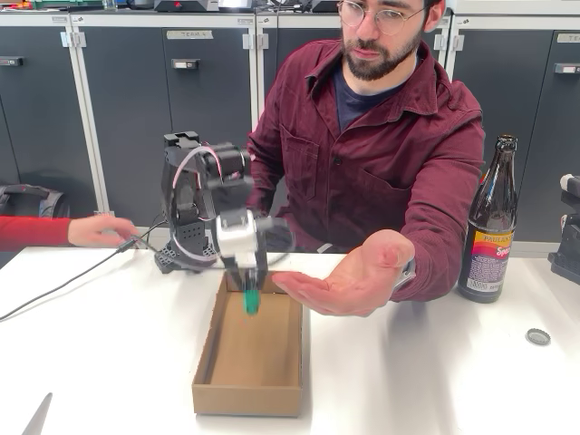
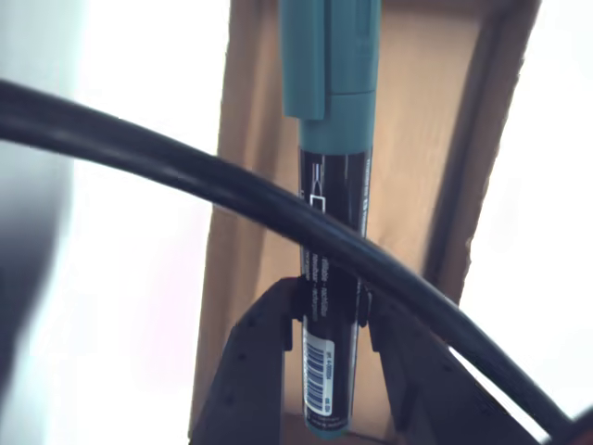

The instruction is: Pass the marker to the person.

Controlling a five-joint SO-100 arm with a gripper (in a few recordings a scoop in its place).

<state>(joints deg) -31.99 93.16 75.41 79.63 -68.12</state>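
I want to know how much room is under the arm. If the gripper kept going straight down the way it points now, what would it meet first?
Probably the floor of the cardboard box: the gripper points down, the marker held in it leading. Clearance is unclear.

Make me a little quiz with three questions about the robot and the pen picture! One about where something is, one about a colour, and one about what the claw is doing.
1. Where is the brown bottle in the fixed view?
A. inside the cardboard box
B. on the table at the right
C. in the person's hand

2. What colour is the marker's cap?
A. green
B. yellow
C. pink

3. What is the claw doing?
A. hanging wide open, holding nothing
B. squeezing the bottle cap
C. gripping the marker

Answers:
1 B: the bottle stands on the white table, right of the person.
2 A: the wrist view shows a green cap above the dark barrel.
3 C: both fingers press the barrel above the cardboard box, beside the person's open hand.
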